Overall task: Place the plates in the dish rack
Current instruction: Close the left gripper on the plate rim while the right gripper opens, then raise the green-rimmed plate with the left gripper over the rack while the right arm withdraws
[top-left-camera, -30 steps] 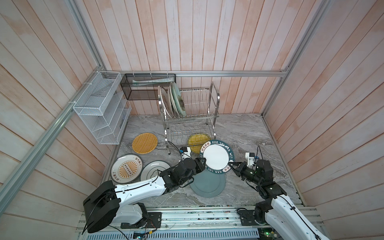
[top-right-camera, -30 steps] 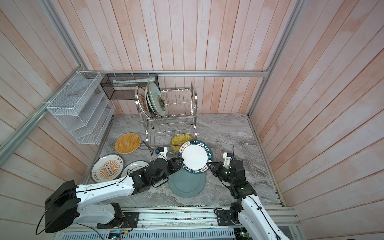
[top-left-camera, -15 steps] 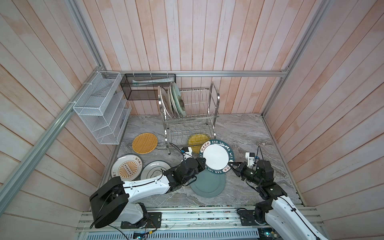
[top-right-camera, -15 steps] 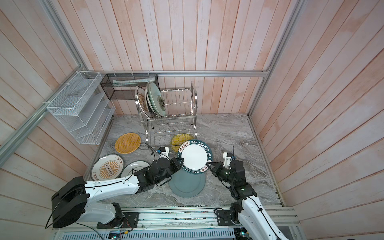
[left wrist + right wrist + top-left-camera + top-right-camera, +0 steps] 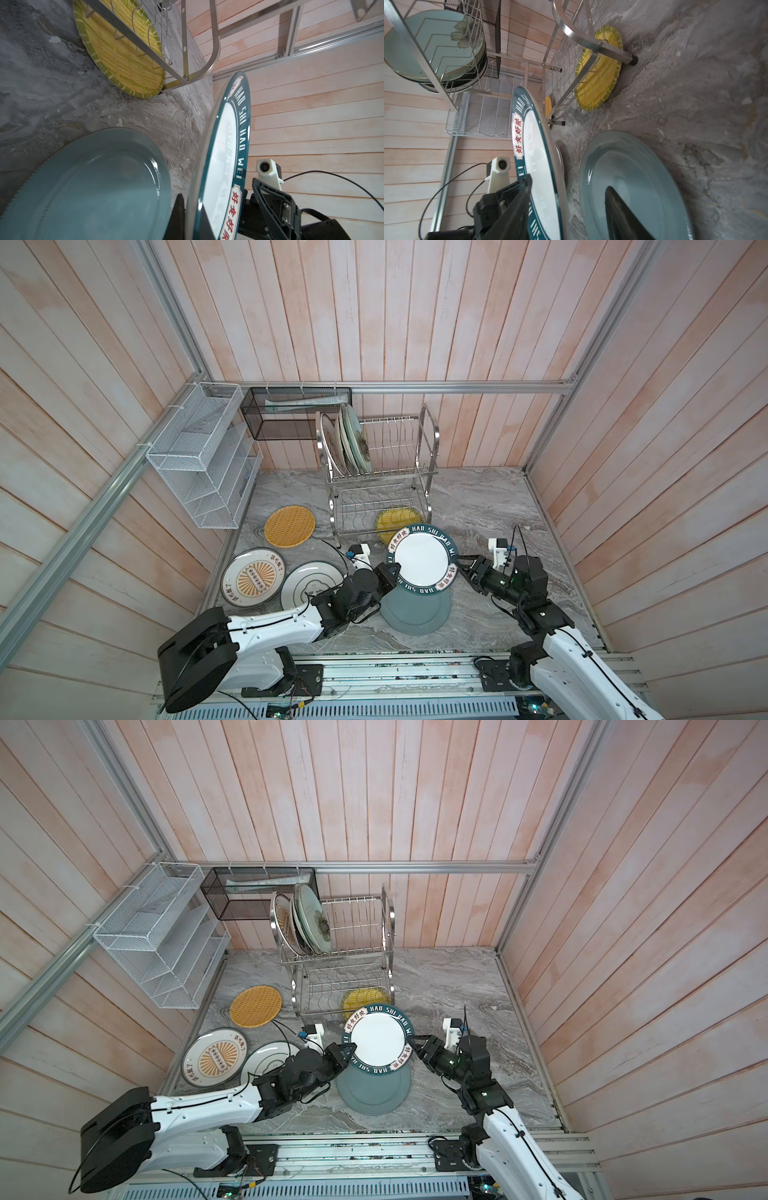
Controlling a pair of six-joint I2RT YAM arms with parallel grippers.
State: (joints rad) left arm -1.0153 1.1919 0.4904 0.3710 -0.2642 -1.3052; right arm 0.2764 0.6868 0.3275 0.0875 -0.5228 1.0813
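A teal-rim plate [image 5: 422, 562] [image 5: 378, 1040] hangs level above a grey-blue plate [image 5: 415, 616] [image 5: 643, 166] that lies on the marble floor. My left gripper [image 5: 395, 572] [image 5: 192, 207] is shut on its left rim. My right gripper [image 5: 457, 566] [image 5: 569, 185] is open, with one finger over and one under the right rim. The dish rack [image 5: 378, 477] [image 5: 388, 915] stands behind, with plates upright at the left end of its upper tier. A yellow woven plate [image 5: 397, 520] [image 5: 120, 56] lies flat under its lower tier.
An orange woven plate [image 5: 289, 526], a sunburst plate [image 5: 254, 577] and a white plate [image 5: 311, 587] lie flat at the left, the last partly under my left arm. A white mesh organiser [image 5: 199, 456] and a black mesh basket [image 5: 291, 414] hang on the walls.
My left gripper has closed on the teal-rim plate's left rim. My right gripper, shut on the right rim before, has opened. The plate has shifted a little to the left and front.
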